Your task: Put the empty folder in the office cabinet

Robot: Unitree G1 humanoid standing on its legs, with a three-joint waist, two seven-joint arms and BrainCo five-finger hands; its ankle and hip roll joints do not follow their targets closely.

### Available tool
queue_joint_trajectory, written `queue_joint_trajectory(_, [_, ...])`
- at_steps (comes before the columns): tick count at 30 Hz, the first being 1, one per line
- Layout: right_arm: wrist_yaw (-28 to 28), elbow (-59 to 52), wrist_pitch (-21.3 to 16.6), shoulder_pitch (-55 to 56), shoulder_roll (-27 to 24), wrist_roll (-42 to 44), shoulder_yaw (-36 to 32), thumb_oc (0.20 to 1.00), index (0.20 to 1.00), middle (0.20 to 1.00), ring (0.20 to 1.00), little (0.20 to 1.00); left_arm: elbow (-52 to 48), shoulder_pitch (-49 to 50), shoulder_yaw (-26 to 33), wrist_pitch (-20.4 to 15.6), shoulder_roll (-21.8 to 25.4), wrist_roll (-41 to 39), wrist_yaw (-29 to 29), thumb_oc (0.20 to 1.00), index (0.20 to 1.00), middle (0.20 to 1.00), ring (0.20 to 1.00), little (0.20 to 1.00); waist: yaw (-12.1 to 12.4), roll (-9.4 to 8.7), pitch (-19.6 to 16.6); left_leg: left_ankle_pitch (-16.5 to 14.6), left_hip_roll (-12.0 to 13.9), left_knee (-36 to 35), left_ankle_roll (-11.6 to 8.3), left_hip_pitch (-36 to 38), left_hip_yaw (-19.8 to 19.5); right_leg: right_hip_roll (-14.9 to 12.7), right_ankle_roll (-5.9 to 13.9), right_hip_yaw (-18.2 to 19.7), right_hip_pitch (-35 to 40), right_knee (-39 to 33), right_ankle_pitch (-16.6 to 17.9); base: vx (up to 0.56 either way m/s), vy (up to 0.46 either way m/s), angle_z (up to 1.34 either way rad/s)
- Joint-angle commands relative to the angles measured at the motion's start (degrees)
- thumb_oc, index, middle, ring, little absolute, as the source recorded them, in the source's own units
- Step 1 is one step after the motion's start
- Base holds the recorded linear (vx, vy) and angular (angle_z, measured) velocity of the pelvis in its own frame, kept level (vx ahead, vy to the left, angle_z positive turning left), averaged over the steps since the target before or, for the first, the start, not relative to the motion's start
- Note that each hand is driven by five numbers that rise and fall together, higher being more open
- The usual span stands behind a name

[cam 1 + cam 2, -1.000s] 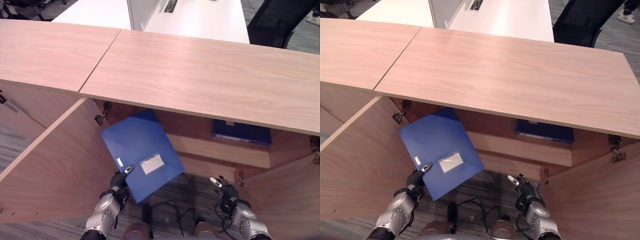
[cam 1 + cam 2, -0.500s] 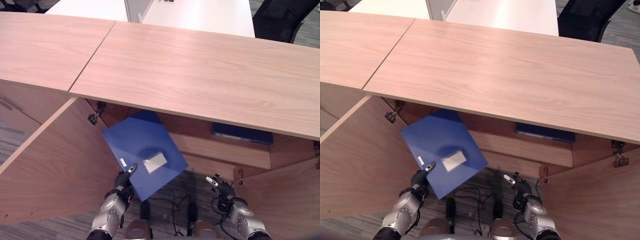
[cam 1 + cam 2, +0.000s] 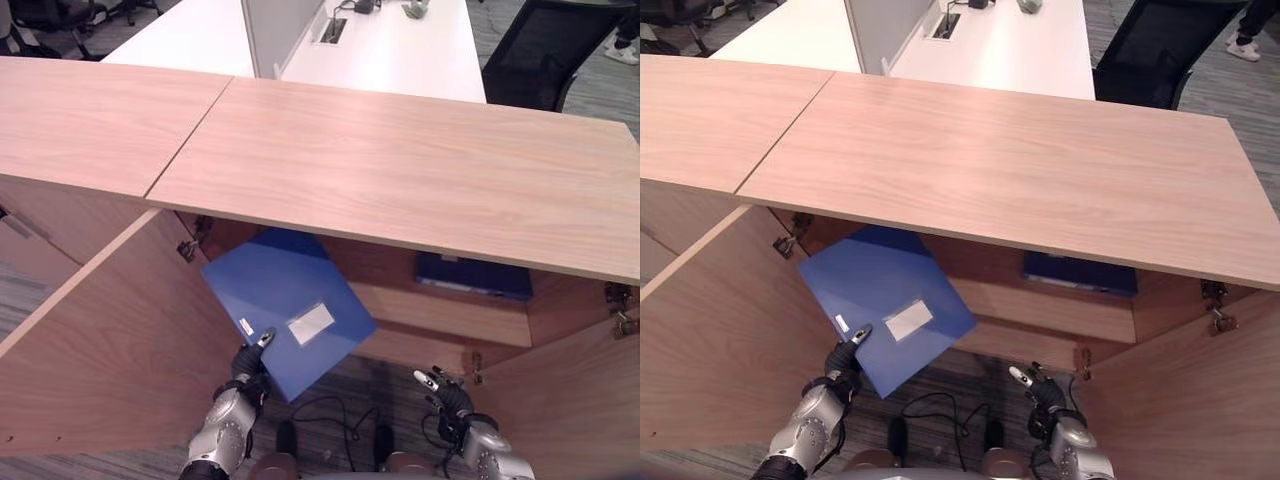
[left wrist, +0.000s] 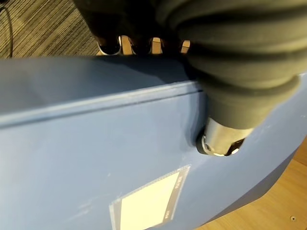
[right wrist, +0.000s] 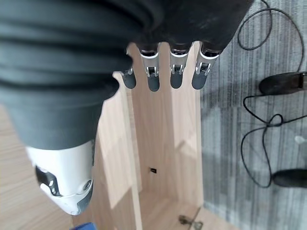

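The open left cabinet door (image 3: pixel 110 330) swings out toward the robot, its top edge slanting down to the lower left, with a metal hinge (image 3: pixel 186 249) at its inner end. Just beside the door, the left hand (image 3: pixel 248 362) grips the blue folder (image 3: pixel 285 305) by its lower corner: in the left wrist view the thumb (image 4: pixel 219 141) presses on the cover while the fingers (image 4: pixel 111 46) curl round the far edge. The folder is held flat and tilted, one corner pointing down at the hand, the opposite corner tucked under the front edge of the wooden cabinet top (image 3: pixel 400 170), at the mouth of the cabinet's left part. A pale label (image 3: pixel 311 323) sits on its cover near the hand, with a thin dark strip along one side (no writing on it can be read), and a small white tag (image 3: pixel 246 327) lies right beside the thumb.

Right of the folder, the inner shelf (image 3: pixel 440 310) runs across the cabinet, and a second blue folder (image 3: pixel 473 277) lies flat on it under the top, well apart from the held one. Between folder and right door, carpeted floor (image 3: pixel 385 375) leaves open room below the shelf.

The right hand (image 3: pixel 446 393) hovers low by the right cabinet door (image 3: pixel 580 400), empty, its fingers (image 5: pixel 153 76) straight and spread in its own wrist view.
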Motion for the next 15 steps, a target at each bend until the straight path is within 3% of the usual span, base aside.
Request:
queue_joint_trajectory(1, [-1.04,-0.30,-3.56,-4.46,1.81,3.51,2.18,1.000,1.000,1.000,1.000,1.000,0.88,-12.36,-0.47,-7.54,-0.70,-7.24,2.88,0.200,0.200,0.200,0.200,0.200,-0.65,-2.75,2.29,-5.71,1.51,0.56,-2.29,3.45,-0.39,-2.23,1.98,0.59,-0.43,5.28,-3.07,-0.05,-0.026,-0.06])
queue_joint_trajectory(8, [-2.00,-0.98,-5.74,-9.66,1.51,5.65,7.88,1.000,1.000,1.000,1.000,1.000,9.55,-29.71,1.30,-13.03,0.19,-14.05,8.01,0.200,0.200,0.200,0.200,0.200,-4.17,-4.24,5.82,-5.12,3.05,2.95,-2.61,-0.32,1.85,-0.47,1.50,3.83,-8.04,10.49,-4.05,-0.08,-0.010,-0.21])
queue_joint_trajectory(15, [-0.97,-2.58,-6.78,-11.92,0.54,6.26,11.48,1.000,1.000,1.000,1.000,1.000,17.79,-41.58,3.62,-13.77,4.39,-15.41,9.53,0.200,0.200,0.200,0.200,0.200,-6.87,-5.70,6.54,-4.87,4.35,4.63,-3.08,-3.33,3.07,0.33,1.90,5.04,-12.66,13.11,-4.21,-0.03,-0.017,-0.19])
